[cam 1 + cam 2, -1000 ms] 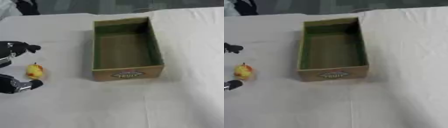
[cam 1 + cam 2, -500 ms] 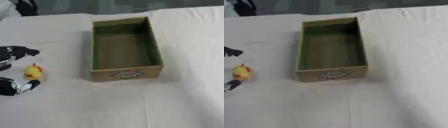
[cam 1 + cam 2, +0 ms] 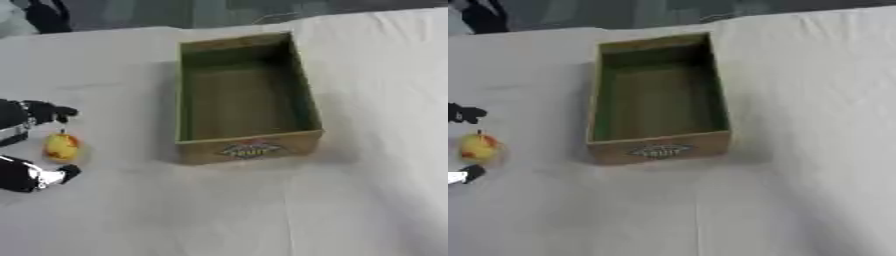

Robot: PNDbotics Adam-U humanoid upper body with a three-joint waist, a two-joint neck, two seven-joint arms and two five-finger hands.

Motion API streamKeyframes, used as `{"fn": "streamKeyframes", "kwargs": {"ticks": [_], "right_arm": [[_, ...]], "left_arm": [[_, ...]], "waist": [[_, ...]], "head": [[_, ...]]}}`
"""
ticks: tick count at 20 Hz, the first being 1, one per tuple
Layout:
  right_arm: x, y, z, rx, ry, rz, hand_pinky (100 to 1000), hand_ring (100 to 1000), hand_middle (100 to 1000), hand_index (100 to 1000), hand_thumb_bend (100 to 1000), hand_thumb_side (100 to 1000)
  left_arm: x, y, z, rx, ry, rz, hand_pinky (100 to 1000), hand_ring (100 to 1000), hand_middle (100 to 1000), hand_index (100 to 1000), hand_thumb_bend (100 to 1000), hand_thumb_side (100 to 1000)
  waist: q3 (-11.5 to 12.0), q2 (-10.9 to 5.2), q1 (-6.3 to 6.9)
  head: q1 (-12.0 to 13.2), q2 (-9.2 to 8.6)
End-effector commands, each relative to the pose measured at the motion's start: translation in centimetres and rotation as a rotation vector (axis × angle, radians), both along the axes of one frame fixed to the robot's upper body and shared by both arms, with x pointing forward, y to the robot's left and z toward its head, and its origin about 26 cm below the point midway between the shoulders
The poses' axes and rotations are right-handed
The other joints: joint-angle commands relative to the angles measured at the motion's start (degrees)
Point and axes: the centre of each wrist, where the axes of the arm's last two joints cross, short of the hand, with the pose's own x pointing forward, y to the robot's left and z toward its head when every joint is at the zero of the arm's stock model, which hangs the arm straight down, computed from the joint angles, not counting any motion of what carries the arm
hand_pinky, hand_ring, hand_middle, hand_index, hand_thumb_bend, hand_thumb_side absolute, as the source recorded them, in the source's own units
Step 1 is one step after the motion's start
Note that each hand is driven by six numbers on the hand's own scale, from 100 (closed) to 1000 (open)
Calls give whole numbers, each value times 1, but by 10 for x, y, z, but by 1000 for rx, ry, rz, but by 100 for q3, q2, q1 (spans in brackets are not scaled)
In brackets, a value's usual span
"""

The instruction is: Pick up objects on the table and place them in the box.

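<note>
Bench point(image 3: 367, 200) was covered in white cloth, matt, faintly creased. Box point(image 3: 248, 148) looked like cardboard: dull brown outside, a printed label on the near wall, inner walls matt green. The small fruit point(image 3: 62, 146) was yellow with a red blush, smooth with a slight sheen. My left hand point(image 3: 26, 145) showed black, smooth-looking fingers point(image 3: 54, 112) with a pale, silvery patch near one tip.

The tabletop point(image 3: 367, 200) is covered in plain white cloth. The box point(image 3: 247, 149) is tan cardboard outside, dull green on its inner walls, with a brownish floor and a red and white label on its near face. The small fruit point(image 3: 61, 146) is yellow with a red blush. The left robot hand point(image 3: 26, 172) is black with silvery white patches.
</note>
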Motion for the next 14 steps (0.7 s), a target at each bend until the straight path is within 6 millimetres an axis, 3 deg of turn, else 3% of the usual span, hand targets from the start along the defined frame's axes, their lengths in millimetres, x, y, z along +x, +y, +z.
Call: {"fn": "streamKeyframes", "kwargs": {"ticks": [1, 14], "right_arm": [[-3, 0, 10, -36, -27, 5, 753, 774, 756, 845, 100, 906], [-3, 1, 10, -38, -25, 12, 754, 774, 755, 845, 100, 905]], "left_arm": [[8, 13, 8, 53, -20, 53, 743, 863, 828, 1000, 422, 635], [38, 33, -4, 112, 25, 145, 758, 881, 859, 1000, 448, 664]], "waist": [[2, -84, -13], [-19, -75, -46]], "head": [[18, -65], [70, -74]]}}
